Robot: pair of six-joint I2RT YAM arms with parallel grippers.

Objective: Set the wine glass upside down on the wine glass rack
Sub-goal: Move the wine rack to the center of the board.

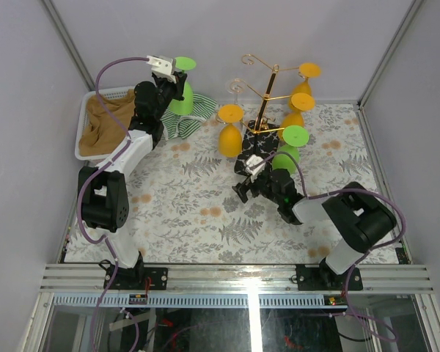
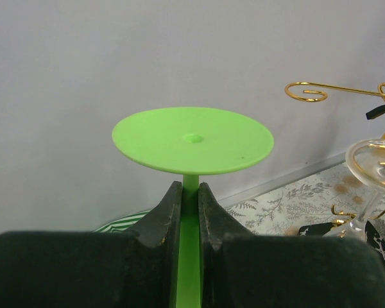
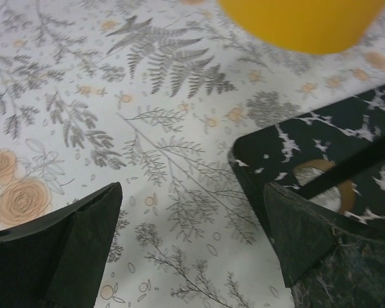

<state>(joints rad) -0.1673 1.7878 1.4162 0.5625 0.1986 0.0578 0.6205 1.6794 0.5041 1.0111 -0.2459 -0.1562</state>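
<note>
A green wine glass (image 1: 182, 99) hangs upside down at the back left, its foot (image 2: 192, 140) uppermost. My left gripper (image 1: 177, 78) is shut on its stem (image 2: 190, 192), left of the wine glass rack. That rack (image 1: 268, 92) is a gold wire stand on a black floral base (image 1: 248, 160), and it carries yellow glasses (image 1: 229, 132) and another green glass (image 1: 289, 147), all upside down. A gold hook arm (image 2: 308, 92) shows in the left wrist view. My right gripper (image 1: 246, 182) stands open and empty low over the table, at the near left corner of the base (image 3: 308, 147).
A white basket (image 1: 85, 110) with a brown cloth stands at the back left, and a green striped cloth (image 1: 191, 123) lies beside it. A clear glass (image 2: 375, 160) hangs on the rack's left side. A yellow glass bowl (image 3: 301, 22) hangs just beyond my right gripper. Walls close the back and both sides.
</note>
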